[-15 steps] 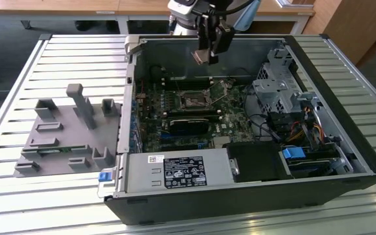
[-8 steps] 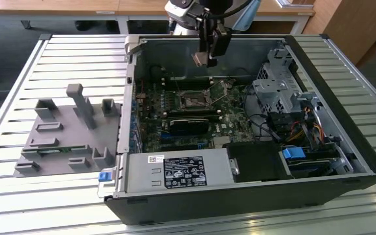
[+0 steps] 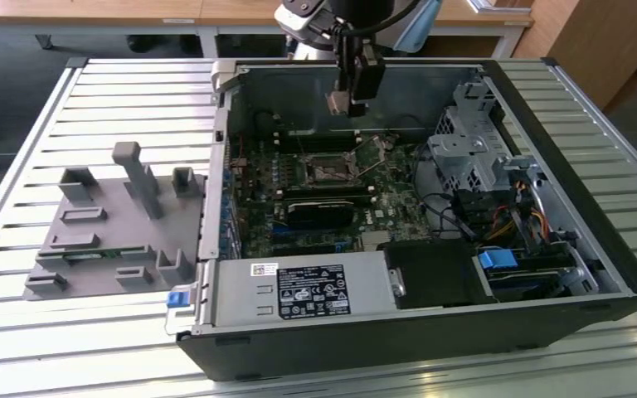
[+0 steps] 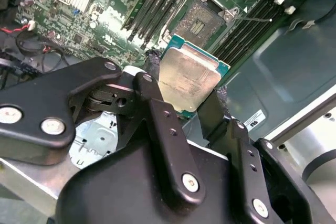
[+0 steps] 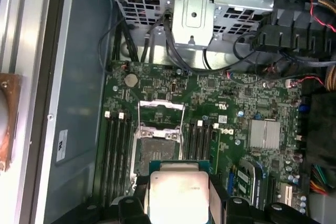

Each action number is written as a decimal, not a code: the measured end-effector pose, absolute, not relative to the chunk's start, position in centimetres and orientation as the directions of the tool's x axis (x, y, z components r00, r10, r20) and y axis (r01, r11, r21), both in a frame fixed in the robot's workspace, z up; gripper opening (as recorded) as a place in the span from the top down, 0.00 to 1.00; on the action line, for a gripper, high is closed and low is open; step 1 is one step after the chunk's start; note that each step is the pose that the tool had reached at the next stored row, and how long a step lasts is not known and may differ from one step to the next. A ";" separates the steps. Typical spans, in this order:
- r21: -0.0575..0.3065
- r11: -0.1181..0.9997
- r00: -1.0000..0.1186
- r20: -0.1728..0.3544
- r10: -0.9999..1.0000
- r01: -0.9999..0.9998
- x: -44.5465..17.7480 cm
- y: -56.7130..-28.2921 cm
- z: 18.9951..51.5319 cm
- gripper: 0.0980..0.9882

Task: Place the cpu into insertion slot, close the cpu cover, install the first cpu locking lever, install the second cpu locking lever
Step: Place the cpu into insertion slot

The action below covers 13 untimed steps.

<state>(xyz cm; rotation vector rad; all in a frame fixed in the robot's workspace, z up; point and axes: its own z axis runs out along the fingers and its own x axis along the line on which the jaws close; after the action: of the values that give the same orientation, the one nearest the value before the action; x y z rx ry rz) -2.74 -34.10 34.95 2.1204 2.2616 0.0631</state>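
The cpu (image 4: 190, 77), a small square chip with a dull silver top and a green edge, hangs in the air with my gripper (image 4: 185, 81) shut on two of its sides. It shows in both wrist views, cpu (image 5: 178, 188). Below and ahead of it on the green motherboard lies the insertion slot (image 5: 158, 149), a square socket with a dark centre, uncovered. The cpu cover (image 5: 160, 105), a thin silver frame, stands swung up at the slot's far side. In the exterior view my gripper (image 3: 341, 104) hovers well above the insertion slot (image 3: 328, 171), inside the open case.
Long memory slots (image 5: 118, 145) flank the socket on both sides. A black block (image 3: 318, 209) sits in front of it, a power supply (image 3: 302, 290) nearer still. A metal drive cage (image 3: 474, 157) and cables (image 3: 517, 217) fill the exterior view's right. A grey fixture (image 3: 119, 217) rests on the slatted table.
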 end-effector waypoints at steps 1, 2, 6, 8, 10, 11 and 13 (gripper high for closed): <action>0.058 0.058 -0.058 -0.002 0.998 0.997 -2.7 -34.1 34.9 0.51; 0.057 0.049 -0.049 -0.002 0.999 0.997 -2.8 -34.1 34.9 0.51; 0.057 0.021 -0.020 -0.011 1.000 0.998 -2.8 -34.1 34.9 0.51; 0.057 0.020 -0.020 -0.011 1.000 0.998 -2.8 -34.1 34.9 0.51; 0.058 0.022 -0.022 -0.011 1.000 0.998 -2.7 -34.1 34.8 0.51; 0.058 0.027 -0.026 -0.011 1.000 0.998 -2.8 -34.1 34.7 0.51; 0.058 0.038 -0.037 -0.011 0.999 0.998 -2.8 -34.1 34.4 0.51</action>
<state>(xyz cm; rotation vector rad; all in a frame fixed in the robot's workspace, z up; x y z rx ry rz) -2.75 -34.09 34.37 2.1458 2.2278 0.0520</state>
